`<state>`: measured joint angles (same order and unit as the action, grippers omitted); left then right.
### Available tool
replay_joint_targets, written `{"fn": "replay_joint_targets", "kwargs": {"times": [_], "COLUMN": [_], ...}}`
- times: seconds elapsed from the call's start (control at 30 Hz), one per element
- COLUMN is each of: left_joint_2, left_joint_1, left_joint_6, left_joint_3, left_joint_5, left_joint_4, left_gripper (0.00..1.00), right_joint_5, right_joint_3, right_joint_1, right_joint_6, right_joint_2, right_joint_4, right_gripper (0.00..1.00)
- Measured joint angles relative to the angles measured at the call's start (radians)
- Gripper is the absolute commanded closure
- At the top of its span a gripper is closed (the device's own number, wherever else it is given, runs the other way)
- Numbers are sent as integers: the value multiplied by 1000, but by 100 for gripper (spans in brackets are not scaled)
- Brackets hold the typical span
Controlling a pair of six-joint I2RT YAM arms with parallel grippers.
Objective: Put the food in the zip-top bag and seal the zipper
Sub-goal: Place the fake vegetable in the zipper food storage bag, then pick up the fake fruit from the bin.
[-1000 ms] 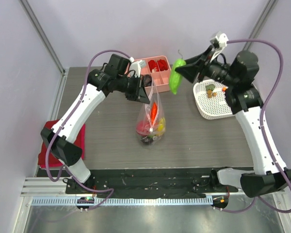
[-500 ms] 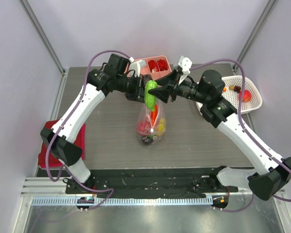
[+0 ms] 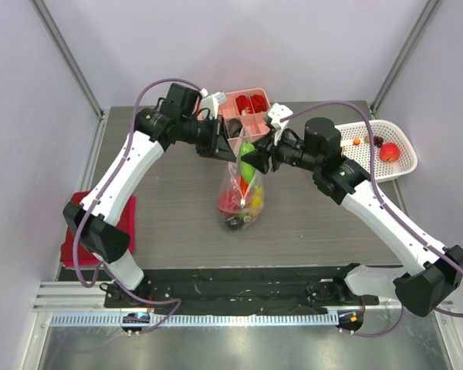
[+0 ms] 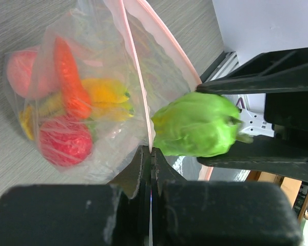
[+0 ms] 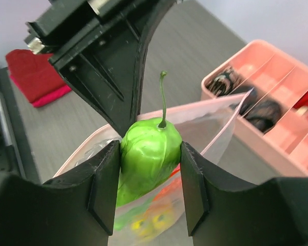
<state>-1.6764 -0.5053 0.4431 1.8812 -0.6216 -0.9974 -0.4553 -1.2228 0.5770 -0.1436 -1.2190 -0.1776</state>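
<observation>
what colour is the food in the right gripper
The pepper is bright green, with a thin green stem; it shows best in the right wrist view.

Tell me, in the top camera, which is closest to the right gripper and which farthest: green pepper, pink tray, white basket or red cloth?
1. green pepper, held in the right gripper.
2. pink tray, just behind.
3. white basket, off to the right.
4. red cloth, far left, near edge.

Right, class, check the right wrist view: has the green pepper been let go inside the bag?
No, the right hand grips the green pepper between its fingers at the bag's open mouth.
</observation>
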Motion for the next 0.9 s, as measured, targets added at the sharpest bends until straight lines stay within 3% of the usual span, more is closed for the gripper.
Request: {"fn": "replay_joint_targets", "kwargs": {"times": [0.1, 0.17, 0.2, 0.3, 0.43, 0.6, 0.73, 0.9], "left_joint_2": [0, 0, 0, 0, 0, 0, 0, 0], "left_joint_1": [0, 0, 0, 0, 0, 0, 0, 0], "left_joint_6": [2, 3, 3, 3, 3, 3, 3, 3], "left_joint_3": [0, 0, 0, 0, 0, 0, 0, 0], "left_joint_5": [-2, -4, -4, -4, -4, -3, -3, -3], "left_joint_4": [5, 6, 6, 8, 12, 13, 13, 14], "left_gripper": [100, 100, 100, 100, 100, 100, 100, 100], "right_joint_5": [5, 14, 22, 25, -7, -48, -33, 45], "right_joint_3": [-11, -23, -35, -75, -164, -250, -264, -316], "right_joint_1": [0, 0, -2, -26, -137, -361, -524, -692], "right_joint_6": [84, 140, 165, 227, 304, 325, 228, 27], "right_joint_2": [-12, -24, -32, -48, -75, -114, -143, -260], "right_joint_4": [-49, -79, -101, -132, -152, -159, -213, -331], "right_gripper": [36, 34, 26, 20, 19, 17, 10, 10]}}
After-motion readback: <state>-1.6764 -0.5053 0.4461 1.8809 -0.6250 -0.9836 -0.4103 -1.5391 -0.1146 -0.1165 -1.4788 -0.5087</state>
